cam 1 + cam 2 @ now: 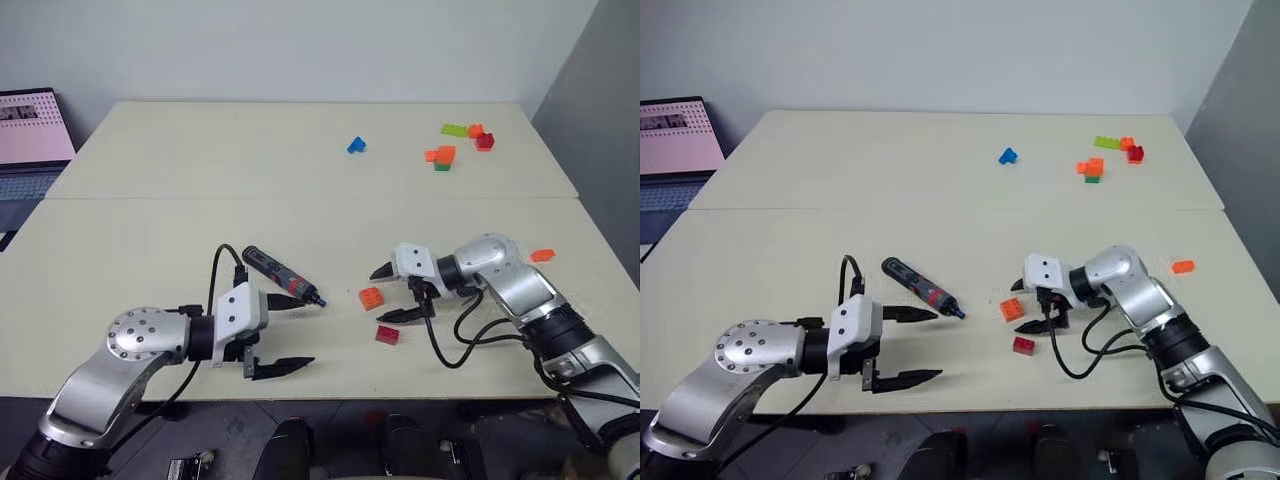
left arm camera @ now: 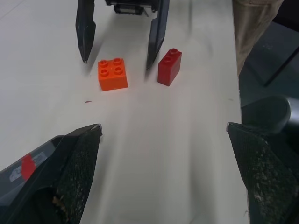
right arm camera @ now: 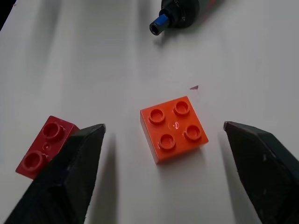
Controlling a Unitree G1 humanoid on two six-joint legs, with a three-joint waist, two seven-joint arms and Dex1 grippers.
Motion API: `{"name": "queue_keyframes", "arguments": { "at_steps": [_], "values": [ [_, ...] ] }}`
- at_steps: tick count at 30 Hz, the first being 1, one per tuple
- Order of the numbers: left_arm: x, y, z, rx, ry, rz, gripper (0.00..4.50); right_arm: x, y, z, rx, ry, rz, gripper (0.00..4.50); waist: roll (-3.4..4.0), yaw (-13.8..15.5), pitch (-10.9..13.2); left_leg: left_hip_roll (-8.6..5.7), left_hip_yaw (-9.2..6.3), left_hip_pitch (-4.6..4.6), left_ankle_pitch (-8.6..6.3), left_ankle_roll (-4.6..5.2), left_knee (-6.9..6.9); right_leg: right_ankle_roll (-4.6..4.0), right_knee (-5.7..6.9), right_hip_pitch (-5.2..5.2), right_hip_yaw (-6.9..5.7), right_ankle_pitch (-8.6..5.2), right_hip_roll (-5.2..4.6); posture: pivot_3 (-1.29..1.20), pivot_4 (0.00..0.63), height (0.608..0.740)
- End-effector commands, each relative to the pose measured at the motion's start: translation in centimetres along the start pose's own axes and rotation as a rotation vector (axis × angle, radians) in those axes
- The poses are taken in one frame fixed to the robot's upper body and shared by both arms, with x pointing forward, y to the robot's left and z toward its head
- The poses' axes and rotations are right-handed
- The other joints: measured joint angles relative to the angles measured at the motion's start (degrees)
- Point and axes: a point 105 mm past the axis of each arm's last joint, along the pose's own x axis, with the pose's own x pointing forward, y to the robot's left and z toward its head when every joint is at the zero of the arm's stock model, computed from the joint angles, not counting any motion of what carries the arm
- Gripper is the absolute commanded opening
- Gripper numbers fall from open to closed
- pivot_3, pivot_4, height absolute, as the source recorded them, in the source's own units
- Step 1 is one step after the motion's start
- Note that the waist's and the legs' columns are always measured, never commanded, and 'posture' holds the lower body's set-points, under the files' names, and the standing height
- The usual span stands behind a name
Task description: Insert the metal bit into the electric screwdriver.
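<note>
While the slim pen-shaped electric screwdriver [image 1: 281,275], dark grey with a red band and a small blue tip, lies flat on the cream tabletop [image 1: 300,170], no part of the insertion appears done: its blue socket, seen in the right wrist view, looks empty. Both hands are released. The left gripper [image 1: 292,333] stands spread and empty, its upper finger just beside the tool's tip, at roughly 6 o'clock from the tool body. The right gripper [image 1: 392,293] is likewise spread, holding nothing, straddling a square orange four-stud toy brick [image 3: 174,128], with a narrow red two-stud brick [image 3: 43,144] beside one finger. From the screwdriver tip, the orange brick sits at about 3 o'clock.

Remaining, by my judgement: locating the bit, grasping both items, mating them.

Not established: the thin metal bit cannot be made out on the table. A tiny dark speck near the orange brick is too small to identify.
</note>
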Motion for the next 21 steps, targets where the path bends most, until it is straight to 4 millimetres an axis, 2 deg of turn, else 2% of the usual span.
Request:
{"name": "queue_keyframes", "arguments": {
  "at_steps": [1, 9, 12, 17, 18, 21],
  "values": [
    [0.2, -0.1, 0.8, 0.039, -0.026, 0.001, 4.5, 0.3, -0.7, 1.1, -0.065, -0.018, -0.009, 3.17, 0.0, 0.0, 0.0, 0.0, 0.01, 0.0, 0.0, 0.0, 0.0, 0.0, 0.0, 0.0, 0.0, 0.0, 0.0, 0.0, 0.15, 0.74],
    [0.4, -0.1, 0.8, 0.043, -0.041, 0.0, 4.5, 0.4, -0.8, 1.0, -0.082, -0.024, -0.024, 1.39, 0.0, 0.0, 0.0, -0.01, 0.0, 0.01, 0.0, 0.0, 0.0, 0.0, 0.02, 0.0, 0.0, 0.0, 0.0, 0.0, 0.15, 0.74],
    [0.5, -0.1, 1.2, 0.048, -0.064, 0.001, 4.5, -0.3, -1.1, 1.9, -0.078, -0.06, -0.055, 1.39, 0.0, 0.0, 0.0, -0.01, 0.0, 0.01, 0.0, 0.0, 0.0, 0.0, 0.02, 0.0, 0.01, 0.0, 0.0, 0.0, 0.15, 0.74],
    [1.0, 0.1, 1.7, 0.051, -0.094, 0.009, 4.5, -2.8, -1.6, 2.8, -0.057, -0.102, -0.163, 1.39, 0.0, 0.0, 0.0, -0.01, -0.02, 0.01, 0.0, 0.0, 0.0, 0.0, 0.02, 0.0, 0.0, 0.0, 0.0, 0.0, 0.15, 0.74],
    [1.1, 0.2, 1.9, 0.049, -0.105, 0.013, 4.5, -3.7, -1.9, 2.7, -0.044, -0.11, -0.214, 1.39, 0.0, 0.2, 0.0, -0.02, -0.01, 0.01, 0.0, 0.0, 0.0, 0.0, 0.02, 0.0, 0.0, 0.0, 0.0, 0.0, 0.15, 0.74],
    [1.9, 0.5, 2.9, 0.053, -0.162, 0.029, 4.5, -8.7, -3.3, 0.3, 0.037, -0.074, -0.491, 1.39, 0.0, 0.6, 0.0, -0.04, -0.04, -0.05, 0.0, 0.0, 0.0, 0.0, -0.01, 0.02, -0.02, 0.0, -0.02, 0.0, 0.15, 0.74]
  ]
}}
